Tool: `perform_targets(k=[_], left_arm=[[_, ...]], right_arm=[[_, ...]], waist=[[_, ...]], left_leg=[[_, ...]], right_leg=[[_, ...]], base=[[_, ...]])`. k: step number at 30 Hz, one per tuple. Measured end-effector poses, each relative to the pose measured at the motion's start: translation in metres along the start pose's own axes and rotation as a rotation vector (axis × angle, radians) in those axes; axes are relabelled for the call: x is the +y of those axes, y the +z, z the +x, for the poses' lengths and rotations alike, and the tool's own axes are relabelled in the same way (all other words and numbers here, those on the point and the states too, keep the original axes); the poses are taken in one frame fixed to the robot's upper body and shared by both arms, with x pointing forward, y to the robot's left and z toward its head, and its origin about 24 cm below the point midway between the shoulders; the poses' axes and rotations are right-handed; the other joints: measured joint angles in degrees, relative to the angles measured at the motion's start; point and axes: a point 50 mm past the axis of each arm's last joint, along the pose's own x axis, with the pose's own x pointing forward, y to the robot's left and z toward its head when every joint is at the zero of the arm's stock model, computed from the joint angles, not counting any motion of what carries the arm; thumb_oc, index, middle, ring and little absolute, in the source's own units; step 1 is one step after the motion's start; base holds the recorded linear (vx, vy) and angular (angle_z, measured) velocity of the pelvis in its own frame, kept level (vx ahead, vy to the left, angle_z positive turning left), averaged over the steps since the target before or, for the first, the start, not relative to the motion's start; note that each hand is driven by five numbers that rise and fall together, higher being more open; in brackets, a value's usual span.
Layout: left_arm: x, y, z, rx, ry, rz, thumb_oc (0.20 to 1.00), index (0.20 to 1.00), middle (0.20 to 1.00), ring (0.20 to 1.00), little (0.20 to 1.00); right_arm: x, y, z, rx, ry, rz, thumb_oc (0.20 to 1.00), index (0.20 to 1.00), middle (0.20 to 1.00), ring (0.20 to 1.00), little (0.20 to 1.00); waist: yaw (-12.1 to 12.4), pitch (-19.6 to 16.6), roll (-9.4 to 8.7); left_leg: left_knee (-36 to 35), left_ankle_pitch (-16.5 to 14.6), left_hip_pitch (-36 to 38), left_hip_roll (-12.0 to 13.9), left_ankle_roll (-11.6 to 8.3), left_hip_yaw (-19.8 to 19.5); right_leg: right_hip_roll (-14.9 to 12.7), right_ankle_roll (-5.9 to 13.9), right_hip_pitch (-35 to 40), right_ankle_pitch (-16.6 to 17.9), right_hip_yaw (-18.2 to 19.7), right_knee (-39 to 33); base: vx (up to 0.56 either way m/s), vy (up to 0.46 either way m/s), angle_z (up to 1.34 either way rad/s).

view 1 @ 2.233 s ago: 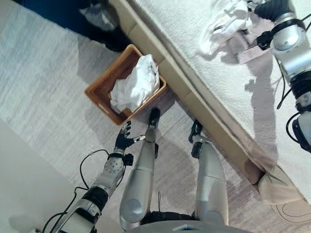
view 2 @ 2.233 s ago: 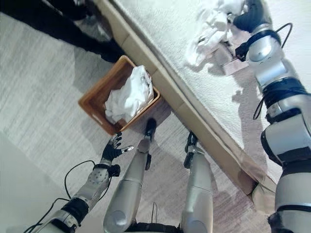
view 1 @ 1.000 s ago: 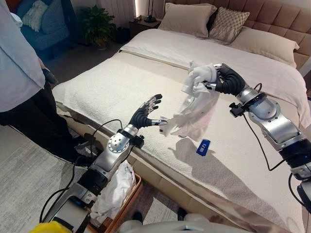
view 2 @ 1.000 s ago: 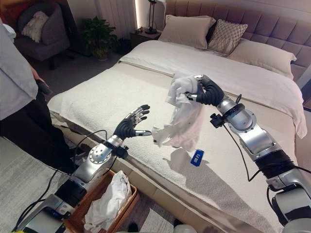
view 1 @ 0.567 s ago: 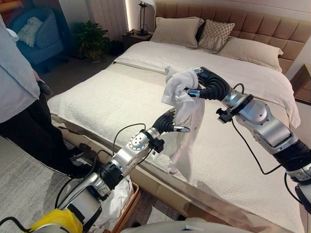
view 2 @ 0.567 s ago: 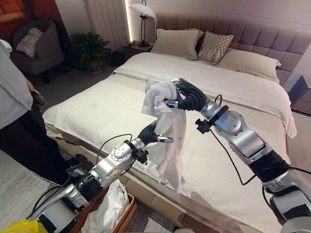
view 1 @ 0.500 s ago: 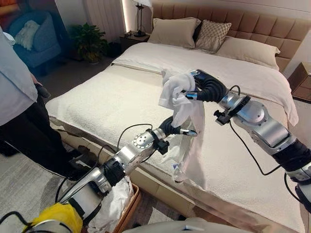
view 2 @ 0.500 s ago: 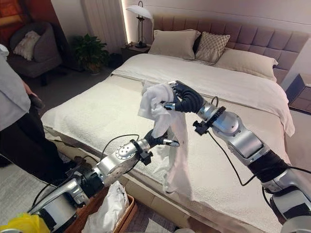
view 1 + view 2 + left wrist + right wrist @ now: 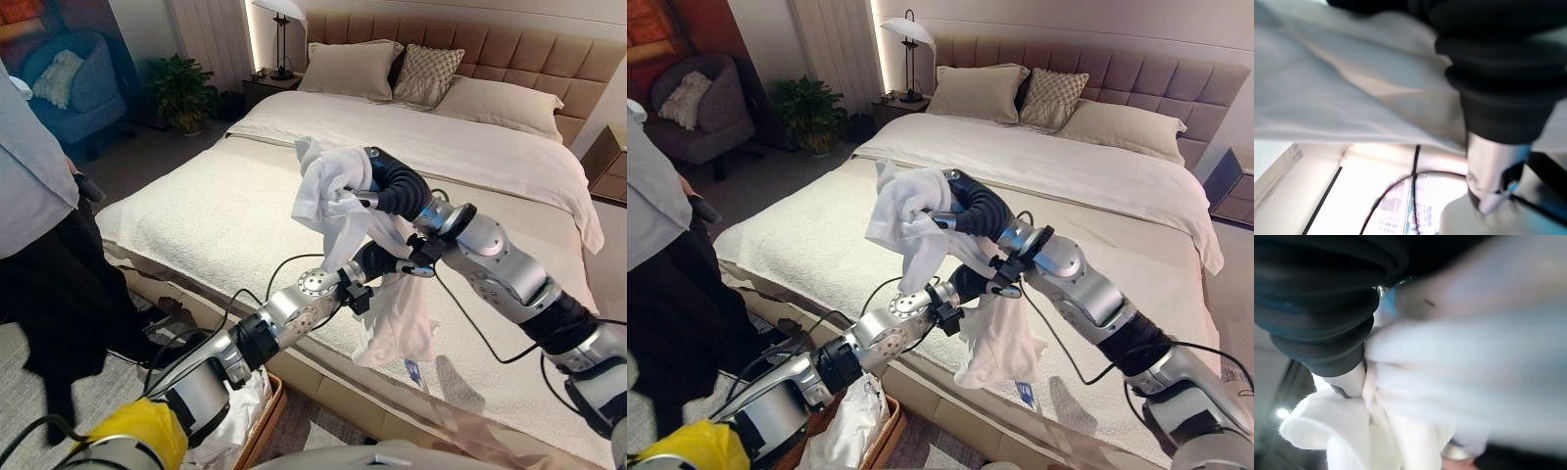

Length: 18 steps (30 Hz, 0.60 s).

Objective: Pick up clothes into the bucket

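A white garment [image 9: 328,191] is bunched in my right hand [image 9: 392,186], which is shut on it above the bed's near side. The rest of the cloth [image 9: 994,338] hangs down toward the bed's edge. My left hand [image 9: 377,259] reaches up from below into the hanging cloth, just under the right wrist, and its fingers are hidden by the fabric. The right wrist view has white folds [image 9: 1396,435] close against that hand. Down at the lower left, on the floor beside the bed, stands the brown basket [image 9: 884,443] with white clothes [image 9: 847,421] in it.
The wide bed [image 9: 225,206] with a cream cover and pillows [image 9: 358,64] lies ahead. A person [image 9: 39,225] stands at the left beside the basket. A small blue tag [image 9: 1024,394] hangs from the garment's lower end.
The right hand has lifted the garment up from the bed. The left hand has risen from open air into the hanging cloth. The camera has shifted too.
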Motion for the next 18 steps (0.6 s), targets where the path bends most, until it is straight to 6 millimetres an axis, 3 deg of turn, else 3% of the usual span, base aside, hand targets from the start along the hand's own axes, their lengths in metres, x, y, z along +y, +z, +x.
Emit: perform_targets(k=[2,7,11,12,13,14,15,16,18], left_arm=[[-0.001,-0.004,-0.001,0.0,0.01,-0.019,0.2,0.2,0.2,0.2,0.2],[0.007,-0.014,-0.011,-0.008,0.075,-0.086,0.2,0.2,0.2,0.2,0.2],[0.015,-0.026,-0.03,-0.029,0.147,-0.164,0.2,0.2,0.2,0.2,0.2],[0.014,-0.031,-0.038,-0.041,0.167,-0.2,0.2,0.2,0.2,0.2,0.2],[0.018,-0.035,-0.045,-0.041,0.191,-0.213,0.2,0.2,0.2,0.2,0.2],[0.021,-0.037,-0.05,-0.032,0.207,-0.209,0.2,0.2,0.2,0.2,0.2],[0.023,-0.036,-0.056,-0.051,0.219,-0.224,0.2,0.2,0.2,0.2,0.2],[0.028,-0.035,-0.067,-0.064,0.244,-0.219,0.2,0.2,0.2,0.2,0.2],[0.032,-0.026,-0.082,-0.114,0.256,-0.186,0.2,0.2,0.2,0.2,0.2]], right_arm=[[-0.002,-0.001,-0.005,-0.004,-0.022,0.011,0.2,0.2,0.2,0.2,0.2],[-0.013,0.001,-0.02,-0.042,-0.139,0.04,0.2,0.2,0.2,0.2,0.2],[-0.024,-0.005,-0.044,-0.077,-0.31,0.095,0.2,0.2,0.2,0.2,0.2],[-0.028,-0.01,-0.058,-0.072,-0.377,0.114,0.2,0.2,0.2,0.2,0.2],[-0.029,-0.014,-0.066,-0.054,-0.419,0.123,0.272,0.272,0.272,0.272,0.272],[-0.03,-0.017,-0.071,-0.043,-0.441,0.127,0.272,0.272,0.272,0.272,0.272],[-0.03,-0.021,-0.081,-0.025,-0.477,0.133,0.429,0.429,0.429,0.429,0.429],[-0.03,-0.024,-0.09,-0.007,-0.51,0.134,0.351,0.351,0.351,0.351,0.351],[-0.032,-0.029,-0.107,0.018,-0.577,0.145,0.31,0.31,0.31,0.31,0.31]], waist=[[0.05,-0.02,0.03],[-0.09,-0.08,0.15],[0.04,-0.31,0.6],[0.3,-0.35,0.64],[0.31,-0.31,0.71],[0.44,-0.28,0.76],[0.57,-0.28,0.76],[0.68,-0.24,0.86],[0.73,-0.21,0.88]], left_leg=[[-0.01,0.0,0.02,0.01,0.0,-0.01],[-0.06,0.0,0.09,0.04,0.0,0.03],[-0.27,0.0,0.14,0.06,0.01,0.0],[-0.33,-0.01,0.17,0.12,0.01,0.0],[-0.45,-0.01,0.14,0.12,0.02,0.0],[-0.48,-0.01,0.08,0.12,0.02,-0.02],[-0.5,-0.01,0.08,0.18,0.02,-0.01],[-0.83,-0.01,0.1,0.2,0.02,-0.02],[-1.3,-0.01,0.2,0.29,0.02,0.0]], right_leg=[[-0.02,-0.01,0.02,0.0,-0.01,0.02],[-0.04,-0.01,0.04,0.0,0.0,-0.01],[-0.03,-0.01,0.07,-0.02,-0.02,-0.16],[-0.02,-0.05,0.1,-0.06,-0.04,-0.24],[-0.01,-0.04,0.05,-0.06,-0.04,-0.35],[0.01,-0.03,0.02,-0.07,-0.04,-0.38],[0.03,0.02,0.04,-0.1,-0.05,-0.47],[0.05,0.1,0.05,-0.16,-0.08,-0.69],[0.12,0.11,0.05,-0.16,-0.14,-0.86]], base=[[0.0,0.0,0.0],[0.0,0.0,0.0],[0.0,0.0,0.0],[0.0,0.0,0.0],[0.0,0.0,0.0],[0.0,0.0,0.0],[0.0,0.0,0.0],[0.0,0.0,0.0],[0.0,0.0,0.0]])
